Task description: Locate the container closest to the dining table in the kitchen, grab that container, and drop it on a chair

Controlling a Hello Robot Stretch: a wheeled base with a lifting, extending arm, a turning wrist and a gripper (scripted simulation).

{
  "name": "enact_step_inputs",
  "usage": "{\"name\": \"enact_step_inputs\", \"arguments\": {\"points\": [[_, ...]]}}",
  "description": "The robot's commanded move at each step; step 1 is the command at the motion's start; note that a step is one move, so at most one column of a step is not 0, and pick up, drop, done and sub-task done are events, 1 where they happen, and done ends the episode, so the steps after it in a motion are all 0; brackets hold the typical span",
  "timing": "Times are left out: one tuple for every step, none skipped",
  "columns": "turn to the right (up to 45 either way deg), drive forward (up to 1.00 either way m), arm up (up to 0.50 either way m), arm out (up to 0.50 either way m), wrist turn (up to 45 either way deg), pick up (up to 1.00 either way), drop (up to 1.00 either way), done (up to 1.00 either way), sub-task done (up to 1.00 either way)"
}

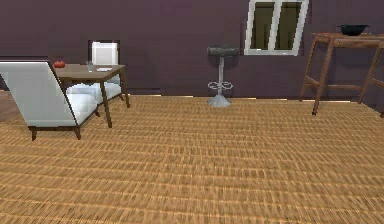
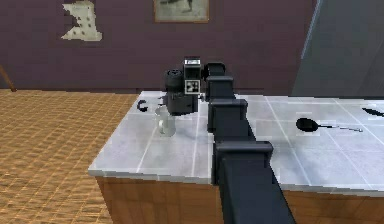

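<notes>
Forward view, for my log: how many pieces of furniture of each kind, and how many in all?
White chairs: 2
Wooden tables: 2
Stool: 1
Total: 5

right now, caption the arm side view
Dark square arm over a pale tiled counter, small clear glass container near its gripper
</notes>
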Motion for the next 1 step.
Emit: {"name": "enact_step_inputs", "arguments": {"points": [[0.0,0.0,-0.08,0.0,0.0,0.0,0.0,0.0,0.0]]}}
